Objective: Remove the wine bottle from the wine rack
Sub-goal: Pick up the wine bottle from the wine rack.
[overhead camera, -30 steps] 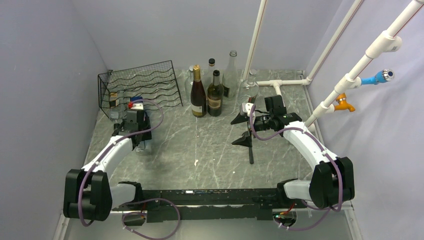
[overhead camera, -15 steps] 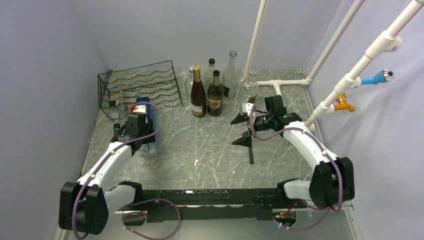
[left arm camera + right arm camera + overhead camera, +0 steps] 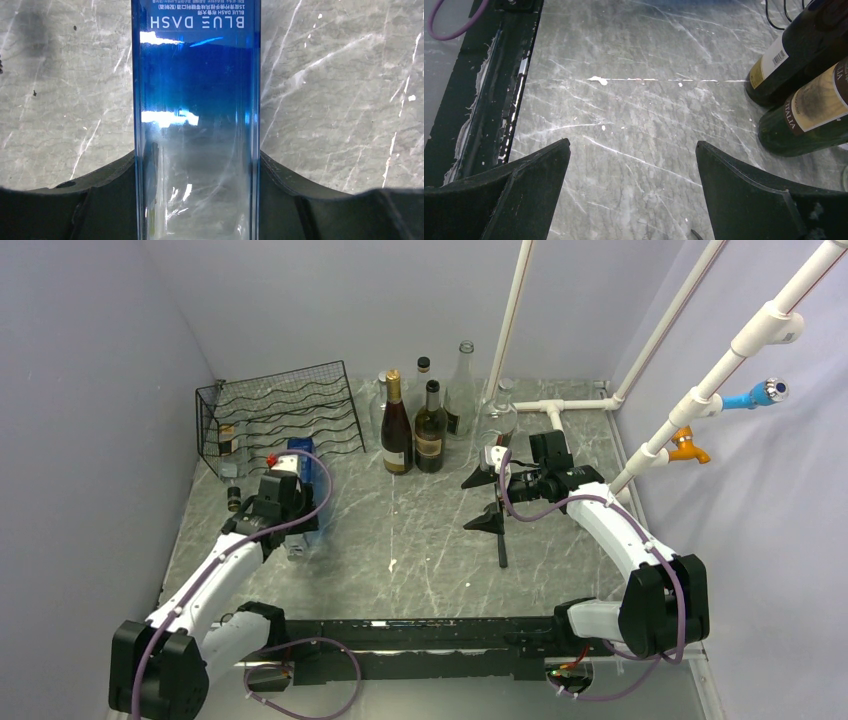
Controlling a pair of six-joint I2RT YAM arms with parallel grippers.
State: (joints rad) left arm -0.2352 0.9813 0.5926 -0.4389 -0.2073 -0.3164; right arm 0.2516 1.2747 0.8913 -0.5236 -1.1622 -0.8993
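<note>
At the near edge a black mounting rail (image 3: 430,632) crosses the grey, white-veined marble tabletop (image 3: 400,540), which is marked with pale scratches. Over that surface the left gripper (image 3: 197,167) is clamped on the blue wine bottle (image 3: 196,85), with one black finger on each side of its clear part. Farther from the fingers the glass deepens to blue, and "BLUE DASH" reads upside down there. The bottle is off the wine rack (image 3: 285,405), which stands beyond this gripper by the left wall. The right gripper (image 3: 632,146) hangs with its jaws spread wide, grasping nothing, over bare marble. Beyond and between the two grippers stands a cluster of upright bottles (image 3: 412,430). Pale lilac walls (image 3: 100,390) close in the table, and white PVC pipes (image 3: 740,345) slant up past the right gripper, carrying a blue fitting (image 3: 745,397) and an orange fitting (image 3: 688,448).
</note>
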